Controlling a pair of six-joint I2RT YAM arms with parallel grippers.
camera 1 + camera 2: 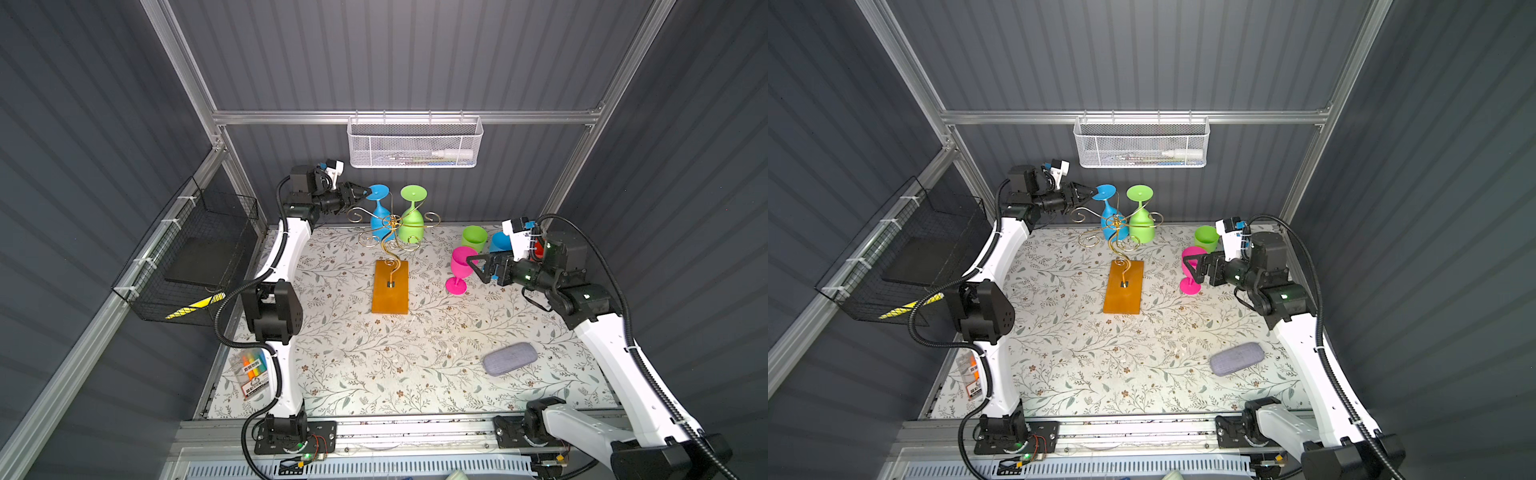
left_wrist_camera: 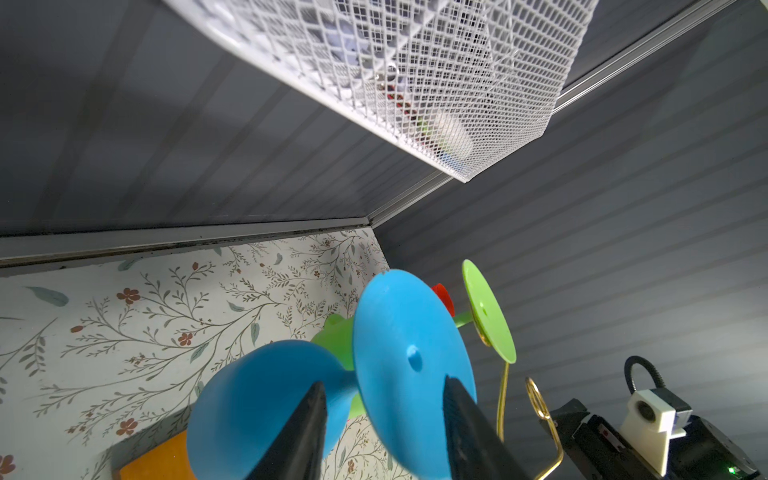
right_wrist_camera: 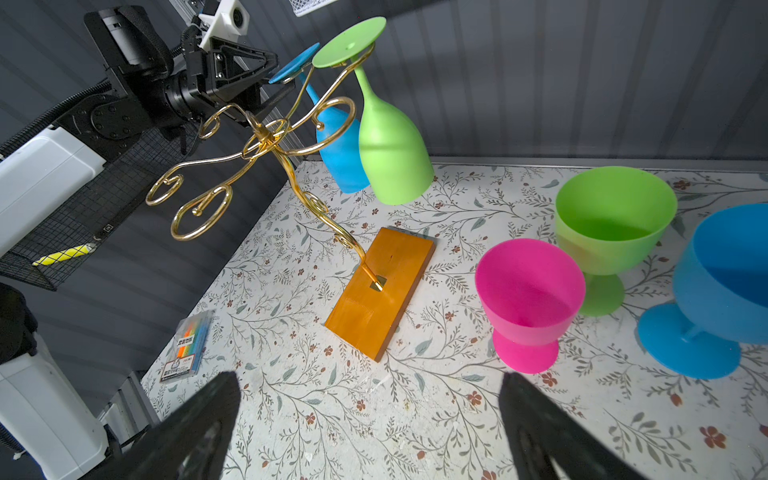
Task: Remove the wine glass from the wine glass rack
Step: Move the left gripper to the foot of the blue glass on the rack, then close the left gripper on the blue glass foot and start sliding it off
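Note:
The wine glass rack (image 1: 390,286) (image 1: 1123,286) (image 3: 380,291), gold wire on an amber base, stands at the back middle. A blue wine glass (image 1: 380,218) (image 1: 1112,224) (image 3: 338,153) and a green one (image 1: 412,224) (image 3: 392,153) hang upside down on it. My left gripper (image 1: 368,192) (image 1: 1094,191) (image 2: 384,382) is open, its jaws partway closed astride the blue glass's round foot (image 2: 411,332), one finger on the bowl side and one on the outer face. My right gripper (image 1: 471,266) (image 3: 369,386) is wide open and holds nothing, well above a pink glass (image 1: 461,264).
Pink, green (image 1: 473,237) and blue (image 1: 498,243) glasses stand upright at the back right. A grey case (image 1: 510,358) lies front right, a marker pack (image 1: 253,370) front left. A white mesh basket (image 1: 415,143) hangs on the back wall above the rack, a black wire basket (image 1: 187,257) on the left wall.

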